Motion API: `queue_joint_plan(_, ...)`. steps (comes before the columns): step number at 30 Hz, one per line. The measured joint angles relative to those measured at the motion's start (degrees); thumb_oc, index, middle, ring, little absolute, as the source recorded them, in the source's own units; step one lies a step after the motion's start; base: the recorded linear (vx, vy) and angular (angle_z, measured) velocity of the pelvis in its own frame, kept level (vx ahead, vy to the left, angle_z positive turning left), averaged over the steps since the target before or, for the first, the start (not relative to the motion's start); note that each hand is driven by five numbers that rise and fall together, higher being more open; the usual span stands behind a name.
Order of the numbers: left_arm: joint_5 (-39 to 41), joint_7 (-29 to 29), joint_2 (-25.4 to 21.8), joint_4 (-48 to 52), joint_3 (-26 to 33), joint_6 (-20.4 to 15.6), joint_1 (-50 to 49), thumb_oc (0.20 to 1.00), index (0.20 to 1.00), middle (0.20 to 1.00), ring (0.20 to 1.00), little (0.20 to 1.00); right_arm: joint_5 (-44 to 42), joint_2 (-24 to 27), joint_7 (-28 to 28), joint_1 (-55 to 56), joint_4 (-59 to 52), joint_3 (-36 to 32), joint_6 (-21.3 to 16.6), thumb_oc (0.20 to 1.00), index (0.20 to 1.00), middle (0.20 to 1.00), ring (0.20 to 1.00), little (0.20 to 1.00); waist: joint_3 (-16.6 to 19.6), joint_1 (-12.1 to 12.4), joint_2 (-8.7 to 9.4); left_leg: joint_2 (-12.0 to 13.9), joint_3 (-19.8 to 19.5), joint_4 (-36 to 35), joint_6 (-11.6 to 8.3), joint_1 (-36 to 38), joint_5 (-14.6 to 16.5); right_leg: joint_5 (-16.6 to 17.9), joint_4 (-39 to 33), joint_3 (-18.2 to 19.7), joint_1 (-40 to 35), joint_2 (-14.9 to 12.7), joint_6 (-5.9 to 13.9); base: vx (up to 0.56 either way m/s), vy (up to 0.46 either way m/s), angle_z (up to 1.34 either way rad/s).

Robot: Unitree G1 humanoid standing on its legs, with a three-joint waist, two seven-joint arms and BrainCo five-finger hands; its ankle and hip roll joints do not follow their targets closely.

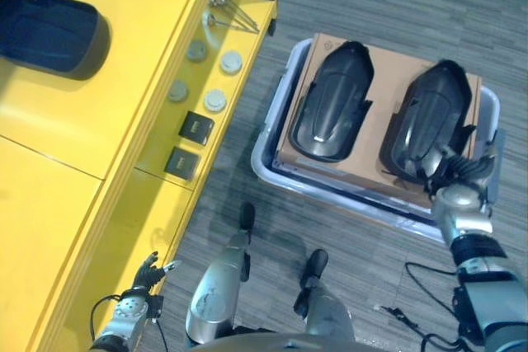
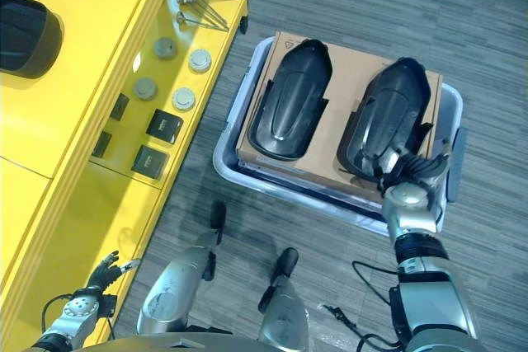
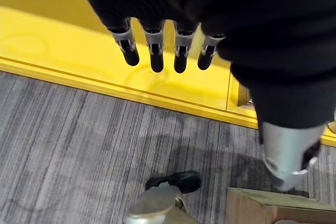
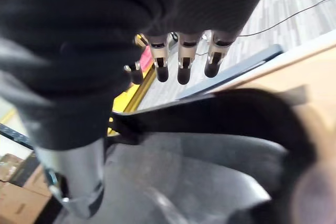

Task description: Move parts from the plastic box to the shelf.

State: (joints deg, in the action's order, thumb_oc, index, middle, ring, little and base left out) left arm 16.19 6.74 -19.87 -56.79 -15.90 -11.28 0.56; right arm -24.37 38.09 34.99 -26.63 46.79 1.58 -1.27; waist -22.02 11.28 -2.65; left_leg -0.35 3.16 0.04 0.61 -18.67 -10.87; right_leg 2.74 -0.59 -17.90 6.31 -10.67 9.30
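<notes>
On the grey floor I see my right hand, fingers straight, over the plastic box's right part; left hand relaxed by the shelf.

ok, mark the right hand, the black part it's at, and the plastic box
right hand (image 2: 410,197): right eye view, on the silver back of the hand.
right black part (image 2: 388,121): right eye view, on its glossy top.
plastic box (image 1: 266,133): left eye view, on its pale left rim.
</notes>
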Motion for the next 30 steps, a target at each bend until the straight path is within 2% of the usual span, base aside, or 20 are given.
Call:
queue_joint_plan(4,0.00,0.00,-0.01,-0.08,-0.04,0.02,-0.01,1.000,1.000,1.000,1.000,1.000,-0.03,-0.58,-1.22,0.06,3.68,0.19,-0.11,1.000,1.000,1.000,1.000,1.000,-0.01,0.07,0.02,-0.03,-0.05,-0.06,-0.35,0.00,0.25,0.34,-0.42,-0.01,-0.15,0.05,0.05,0.00,0.000,0.00)
queue_joint_plan(19,0.07,0.12,-1.07,-0.14,-1.17,0.15,0.02,1.000,1.000,1.000,1.000,1.000,-0.09,-0.64,-1.07,-0.97,6.21,2.49,-1.52,1.000,1.000,1.000,1.000,1.000,-0.63,0.80,1.10,-0.21,-0.30,-0.22,-0.55,-1.50,0.02,0.36,-0.79,-0.21,0.99,0.07,0.07,0.00,-0.001,0.00)
queue_joint_plan(20,0.29,0.11,-1.16,-0.11,-1.22,0.12,0.02,1.000,1.000,1.000,1.000,1.000,-0.09,-0.64,-1.07,-1.10,6.21,2.63,-1.43,0.928,0.928,0.928,0.928,0.928,-0.74,0.82,1.30,-0.21,-0.33,-0.22,-0.54,-1.51,0.02,0.36,-0.78,-0.22,1.02,0.07,0.07,0.00,0.000,0.00)
queue_joint_plan(22,0.78,0.10,-1.39,-0.11,-1.21,0.06,0.04,1.000,1.000,1.000,1.000,1.000,-0.12,-0.56,-0.83,-1.92,6.32,2.67,-1.04,0.539,0.539,0.539,0.539,0.539,-0.88,0.82,1.54,-0.17,-0.39,-0.21,-0.55,-2.04,0.01,0.34,-0.80,-0.23,1.55,0.14,0.06,0.00,0.000,0.00)
queue_joint_plan(23,1.12,0.08,-1.40,-0.10,-1.20,-0.02,0.05,1.000,1.000,1.000,1.000,1.000,-0.16,-0.24,-0.54,-2.29,6.66,2.66,-0.77,0.410,0.410,0.410,0.410,0.410,-0.91,0.81,1.58,-0.18,-0.41,-0.17,-0.53,-2.31,-0.03,0.41,-0.80,-0.22,1.78,0.15,0.12,0.00,0.000,0.00)
queue_joint_plan(24,1.23,0.08,-1.46,-0.15,-1.19,-0.02,0.05,1.000,1.000,1.000,1.000,1.000,-0.24,-0.06,-0.40,-2.48,6.95,2.64,-0.71,0.341,0.341,0.341,0.341,0.341,-0.97,0.79,1.62,-0.19,-0.41,-0.17,-0.48,-2.37,-0.07,0.57,-0.86,-0.23,1.81,0.15,0.17,0.00,0.000,0.00)
queue_joint_plan(25,1.32,0.07,-1.57,-0.12,-1.19,0.00,0.06,1.000,1.000,1.000,1.000,1.000,-0.56,0.20,-0.41,-2.69,7.88,2.65,-0.75,0.200,0.200,0.200,0.200,0.200,-0.99,0.86,1.66,-0.23,-0.48,-0.17,-0.44,-2.33,-0.10,0.77,-0.91,-0.24,1.72,0.14,0.12,0.00,0.000,0.00)
queue_joint_plan(30,1.76,0.07,-1.61,-0.12,-1.22,-0.08,0.43,1.000,1.000,1.000,1.000,1.000,-1.26,1.08,-0.04,-3.39,10.59,2.65,-0.31,0.200,0.200,0.200,0.200,0.200,-1.01,1.29,1.67,-0.20,-0.56,-0.17,-0.31,-2.34,-0.19,0.78,-1.23,-0.30,1.62,0.29,0.10,0.00,0.000,0.00)
